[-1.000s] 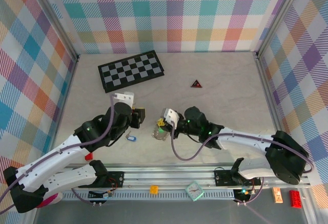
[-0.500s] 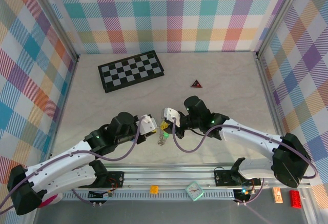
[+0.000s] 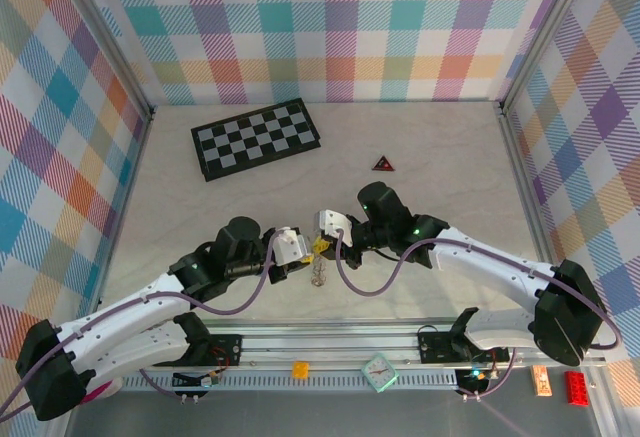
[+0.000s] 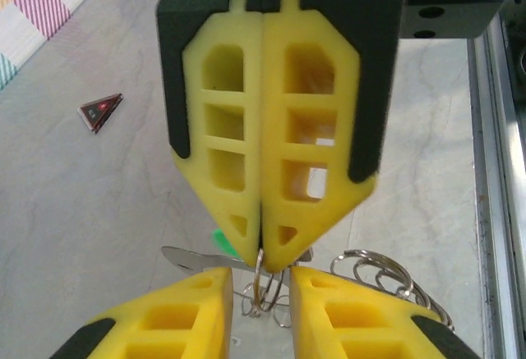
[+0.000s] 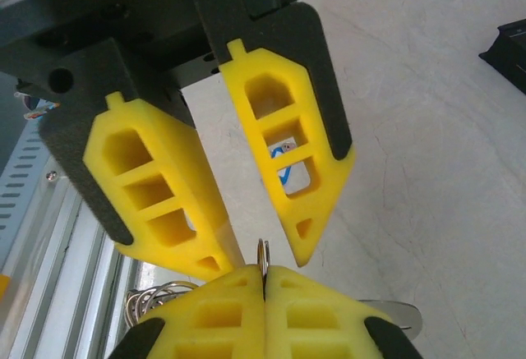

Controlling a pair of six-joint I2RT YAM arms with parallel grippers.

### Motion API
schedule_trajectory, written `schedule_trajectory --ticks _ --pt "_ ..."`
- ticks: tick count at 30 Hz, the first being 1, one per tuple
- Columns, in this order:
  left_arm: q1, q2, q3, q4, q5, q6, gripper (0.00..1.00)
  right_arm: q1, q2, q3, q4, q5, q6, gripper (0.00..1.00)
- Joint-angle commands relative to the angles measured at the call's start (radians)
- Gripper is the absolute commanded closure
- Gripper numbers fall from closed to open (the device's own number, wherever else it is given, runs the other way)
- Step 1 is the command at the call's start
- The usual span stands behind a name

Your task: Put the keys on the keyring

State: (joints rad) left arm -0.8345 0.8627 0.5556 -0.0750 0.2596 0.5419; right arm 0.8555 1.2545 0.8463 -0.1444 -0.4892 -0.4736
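Note:
My right gripper [image 3: 321, 246] is shut on one thin ring of the keyring [image 3: 320, 275], whose silvery loops dangle below it above the table. From the left wrist view the pinched ring [image 4: 263, 270] hangs between my left gripper's [image 4: 259, 297] open fingers [image 4: 164, 318], with more loops [image 4: 380, 273] to the right. The green key [image 4: 215, 240] pokes out behind the right fingers, its blade pointing left. In the right wrist view my right gripper [image 5: 265, 287] clamps the ring [image 5: 263, 252], and a bit of the blue key [image 5: 283, 162] shows through a left finger's cutout.
The checkerboard [image 3: 257, 138] lies at the back left. The dark red-edged triangle [image 3: 383, 164] sits behind the grippers, also seen on the table [image 4: 100, 112]. An aluminium rail [image 3: 400, 332] runs along the near edge.
My left gripper swung right from beside the blue key to meet the right gripper, and its jaws narrowed around the ring. The right gripper lifted the keyring slightly.

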Motion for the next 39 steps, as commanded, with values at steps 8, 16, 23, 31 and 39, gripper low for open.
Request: schedule_trajectory --ticks 8,16,23,31,39 --pt "0.015 0.027 -0.013 0.066 0.077 -0.052 1.00 -0.003 -0.024 -0.029 0.102 -0.054 0.046 0.86" --pt "0.016 -0.022 -0.103 0.243 0.070 -0.171 1.00 -0.032 -0.181 -0.200 0.173 0.116 0.134 0.56" --pt "0.016 -0.020 -0.135 0.322 0.084 -0.220 1.00 -0.030 -0.157 -0.204 0.195 0.056 0.161 0.60" --pt "0.016 -0.033 -0.148 0.322 0.087 -0.226 1.00 -0.030 -0.129 -0.182 0.206 0.042 0.144 0.75" --pt "0.015 -0.030 -0.148 0.324 0.093 -0.222 1.00 -0.030 -0.152 -0.181 0.194 0.052 0.127 0.74"
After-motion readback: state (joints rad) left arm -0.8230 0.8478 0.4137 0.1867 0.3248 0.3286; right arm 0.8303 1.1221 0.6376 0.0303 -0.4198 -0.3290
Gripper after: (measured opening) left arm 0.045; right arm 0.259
